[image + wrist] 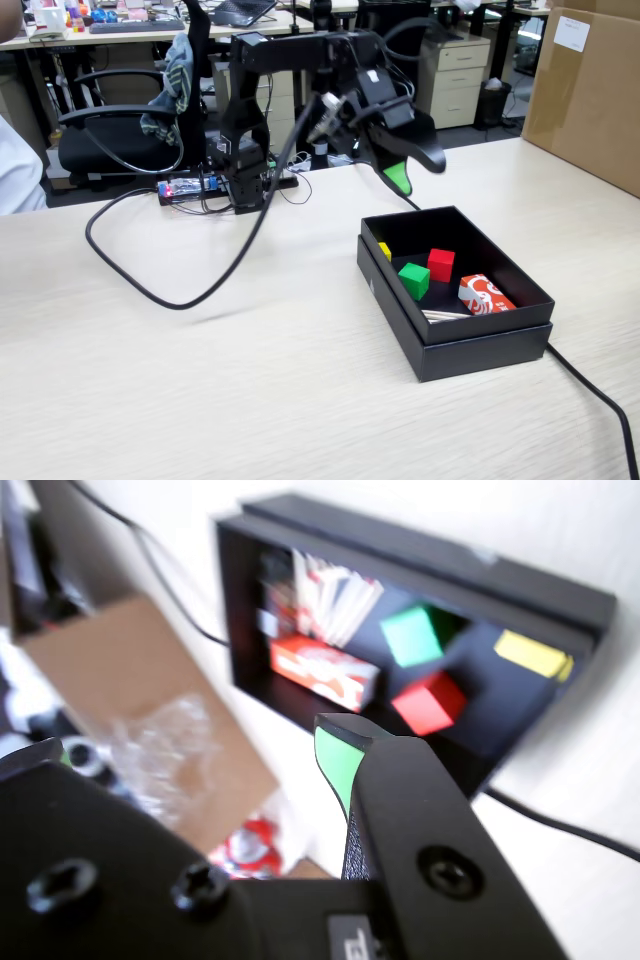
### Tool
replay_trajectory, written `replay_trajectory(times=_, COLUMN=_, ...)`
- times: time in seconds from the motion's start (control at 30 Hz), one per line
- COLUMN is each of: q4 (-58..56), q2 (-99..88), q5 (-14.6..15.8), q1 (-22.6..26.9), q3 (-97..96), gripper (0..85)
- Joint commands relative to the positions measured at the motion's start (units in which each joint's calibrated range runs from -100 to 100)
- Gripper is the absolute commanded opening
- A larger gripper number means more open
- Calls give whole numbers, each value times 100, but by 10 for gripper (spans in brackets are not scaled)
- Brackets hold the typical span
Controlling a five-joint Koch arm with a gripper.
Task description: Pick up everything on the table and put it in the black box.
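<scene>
Tabletop (200, 380) looks bare of loose items, so the task seems finished. Black box (480, 340) already holds the red cube (441, 264) beside the green cube (414, 280). Claw (415, 170) hangs empty above; whether spread, I cannot tell.

Matte black arm (300, 60), green-padded jaws (cross-head screws in the housing), thick black cable (190, 285) trailing from base.

From where I stand I count one black box (480, 345) on one table (200, 380). Inside it lie three cubes — one red cube (441, 264), one green cube (414, 280), one yellow cube (385, 250) — and one red-and-white packet (485, 296).
</scene>
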Motion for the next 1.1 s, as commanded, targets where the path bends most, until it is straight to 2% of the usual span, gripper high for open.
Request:
replay_trajectory(times=0.0, q4=178, q2=-1227, q5=-254, q1=-415, q3=46, gripper=491)
replay_trajectory(times=0.13, q4=377, q2=-1881, q5=-313, q1=-762, q3=-961, gripper=497)
replay_trajectory(times=0.23, q4=1137, q2=-2466, q5=-440, q1=-957, q3=-2257, gripper=496)
replay_trajectory(times=0.27, q4=1742, q2=-2937, q5=-527, q1=-1050, q3=-3191, gripper=496)
replay_trajectory(times=0.37, q4=2450, q2=-3923, q5=-611, q1=-1114, q3=-4750, gripper=497)
replay_trajectory(times=0.73, q4=4610, q2=-5530, q5=-625, q1=-1182, q3=-8050, gripper=497)
replay_trajectory(times=1.07, q4=6001, q2=-6115, q5=-811, q1=-1299, q3=-9746, gripper=495)
